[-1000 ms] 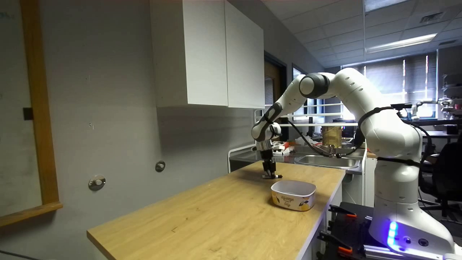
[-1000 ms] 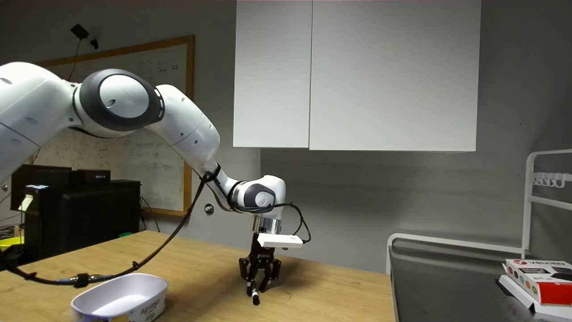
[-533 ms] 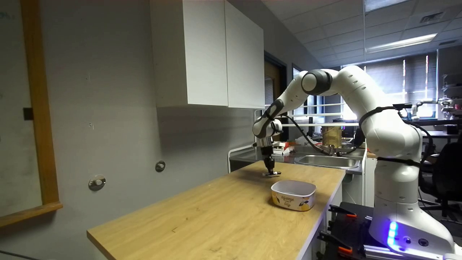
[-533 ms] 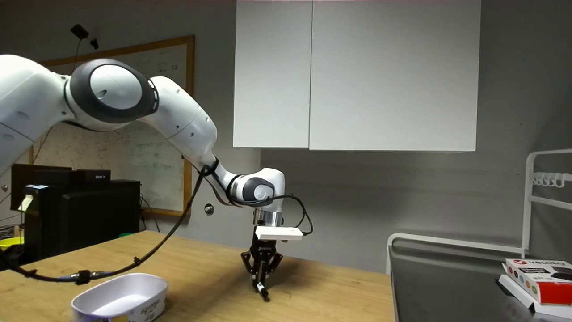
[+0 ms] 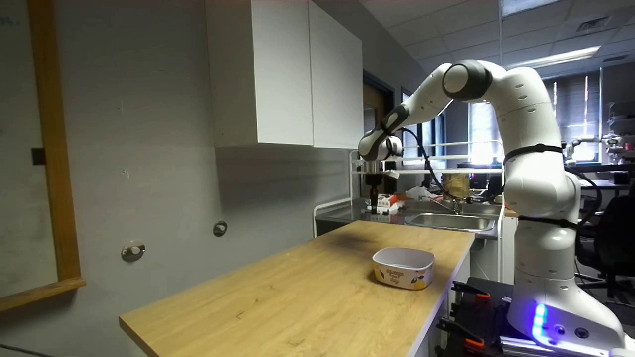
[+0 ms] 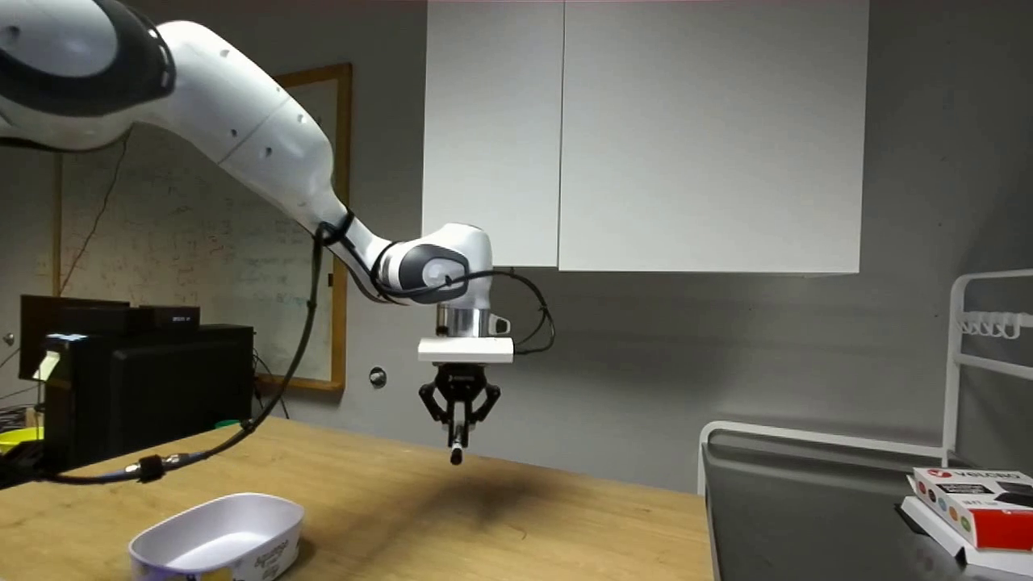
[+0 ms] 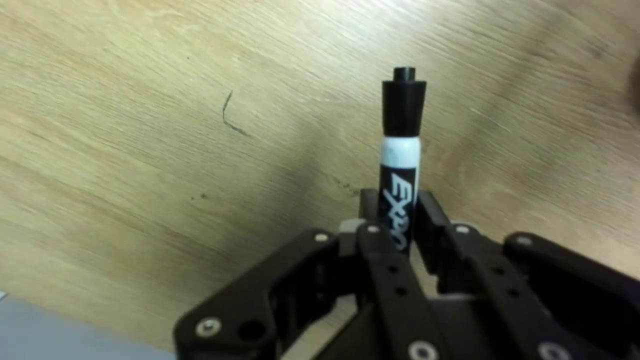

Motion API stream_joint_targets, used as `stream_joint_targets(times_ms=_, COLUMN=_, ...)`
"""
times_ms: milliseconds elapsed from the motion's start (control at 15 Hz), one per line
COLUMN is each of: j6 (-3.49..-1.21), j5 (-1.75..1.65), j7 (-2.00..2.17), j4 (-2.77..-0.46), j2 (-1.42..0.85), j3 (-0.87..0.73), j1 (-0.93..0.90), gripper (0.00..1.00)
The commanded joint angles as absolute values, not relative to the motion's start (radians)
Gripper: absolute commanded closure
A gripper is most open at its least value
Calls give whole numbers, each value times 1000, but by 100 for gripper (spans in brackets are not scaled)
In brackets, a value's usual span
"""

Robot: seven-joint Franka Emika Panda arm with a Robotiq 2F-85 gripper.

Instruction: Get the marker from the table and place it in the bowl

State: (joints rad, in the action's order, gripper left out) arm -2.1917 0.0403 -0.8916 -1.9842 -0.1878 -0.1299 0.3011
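Note:
My gripper (image 6: 457,434) is shut on the marker (image 7: 403,110), a black and white pen with a black end, in the wrist view. The jaws press on both sides of its barrel, and its rear part is hidden behind them. In both exterior views gripper and marker hang well above the table (image 5: 297,282), the gripper pointing down over its far part near the wall. The marker's dark end (image 6: 457,456) sticks out from the fingers. The bowl (image 5: 403,275), pale inside with a printed outer wall, stands on the table; it also shows in an exterior view (image 6: 274,557). It is apart from the gripper.
White wall cabinets (image 5: 283,74) hang above the table. A white rack (image 6: 823,438), a metal sink (image 5: 449,221) and a red and white box (image 6: 984,504) stand beyond the table's end. A black cable (image 6: 282,387) hangs from the arm near the bowl.
The gripper has risen from close to the table surface to well above it, carrying the marker. The arm's elbow has lifted too. The bowl has not moved.

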Motion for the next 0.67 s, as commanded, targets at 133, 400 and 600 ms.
stream_joint_targets(times_ms=133, j6=-2181, j5=100, j7=-592, j4=-2212, j2=134, j3=-142, j1=239, gripper=94)
stream_joint_targets(times_ms=400, j6=-2253, j5=117, j7=-316, j4=-2321, j2=259, j3=-122, j1=174, gripper=94)
stream_joint_targets(times_ms=600, j6=-2391, j5=121, j7=-106, j4=-2423, j2=298, j3=-92, j1=135, gripper=94)
